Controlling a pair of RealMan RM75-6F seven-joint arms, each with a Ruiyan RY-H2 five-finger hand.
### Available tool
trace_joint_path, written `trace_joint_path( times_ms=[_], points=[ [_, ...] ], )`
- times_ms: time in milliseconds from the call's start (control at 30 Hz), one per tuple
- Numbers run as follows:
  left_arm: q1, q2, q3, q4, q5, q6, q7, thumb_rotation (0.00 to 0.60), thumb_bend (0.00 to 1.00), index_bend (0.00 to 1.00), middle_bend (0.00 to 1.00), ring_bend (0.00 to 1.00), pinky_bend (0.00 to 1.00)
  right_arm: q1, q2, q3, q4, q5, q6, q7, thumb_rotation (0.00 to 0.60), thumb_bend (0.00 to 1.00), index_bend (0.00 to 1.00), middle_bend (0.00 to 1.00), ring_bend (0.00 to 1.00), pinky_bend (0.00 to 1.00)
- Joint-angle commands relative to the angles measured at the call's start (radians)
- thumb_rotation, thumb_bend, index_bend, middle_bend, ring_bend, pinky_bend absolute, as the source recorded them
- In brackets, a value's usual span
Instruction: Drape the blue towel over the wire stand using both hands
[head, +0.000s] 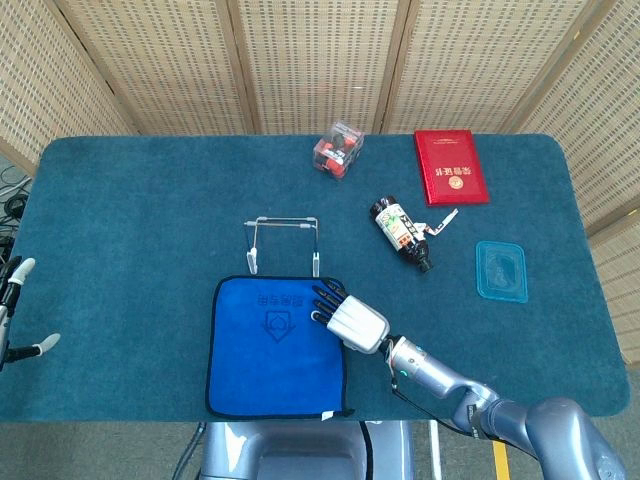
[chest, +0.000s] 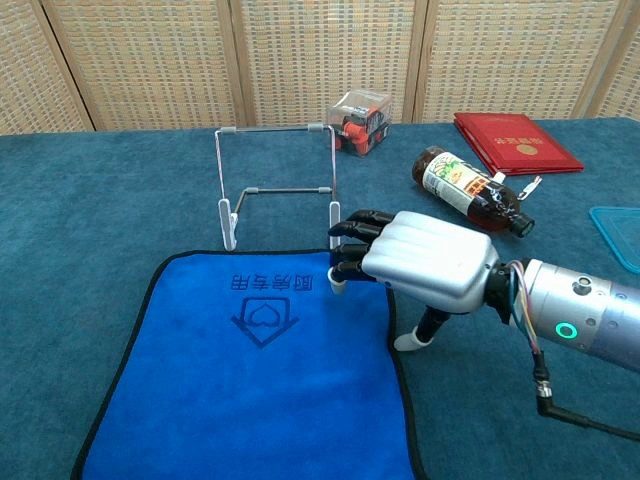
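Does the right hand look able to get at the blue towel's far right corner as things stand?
Probably yes. The right hand hovers right at that corner of the blue towel, fingers over its edge; the wire stand sits just behind, not in between.

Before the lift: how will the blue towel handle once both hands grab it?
The blue towel lies flat and thin, so it likely flops and sags between grips. Its soft nap probably grips fingers rather than slipping. Looks light; the wire stand might shift if it drags.

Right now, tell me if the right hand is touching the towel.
Touching, it seems. In the chest view the right hand plants a white fingertip on the towel near its far right corner; the head view shows the fingers over that corner.
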Motion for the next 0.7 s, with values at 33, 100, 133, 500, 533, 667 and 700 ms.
trace_joint_path(
  times_ms=[33,100,133,500,533,667,700],
  points=[
    [0.000,0.001,0.000,0.001,0.000,-0.001,-0.001,0.600,0.00,0.00,0.00,0.00,0.00,0.004,-0.012,0.011,0.005,0.014,0.000,-0.009,0.600,0.16,0.32,0.26,0.09,0.09],
    [0.000,0.001,0.000,0.001,0.000,-0.002,0.000,0.600,0.00,0.00,0.00,0.00,0.00,0.006,-0.018,0.016,0.006,0.024,-0.002,-0.008,0.600,0.16,0.32,0.26,0.09,0.09],
    [-0.001,0.001,0.000,0.001,0.000,-0.002,0.000,0.600,0.00,0.00,0.00,0.00,0.00,0.006,-0.020,0.017,0.007,0.028,-0.002,-0.008,0.600,0.17,0.32,0.26,0.09,0.09],
    [0.000,0.002,-0.001,0.000,-0.003,-0.001,-0.002,0.600,0.00,0.00,0.00,0.00,0.00,0.011,-0.033,0.003,0.024,0.037,-0.002,0.004,0.600,0.46,0.35,0.26,0.10,0.09],
    [0.001,0.002,-0.001,0.000,-0.003,0.000,-0.002,0.600,0.00,0.00,0.00,0.00,0.00,0.011,-0.033,0.002,0.024,0.037,0.000,0.007,0.600,0.46,0.36,0.26,0.10,0.09],
    [0.002,0.003,-0.002,0.003,-0.005,0.000,-0.007,0.600,0.00,0.00,0.00,0.00,0.00,0.011,-0.019,-0.013,0.019,0.029,0.014,0.029,0.600,0.40,0.36,0.26,0.10,0.09],
    [0.002,0.003,-0.002,0.004,-0.006,-0.001,-0.008,0.600,0.00,0.00,0.00,0.00,0.00,0.010,-0.016,-0.017,0.020,0.027,0.019,0.032,0.600,0.39,0.36,0.26,0.10,0.09]
  ],
)
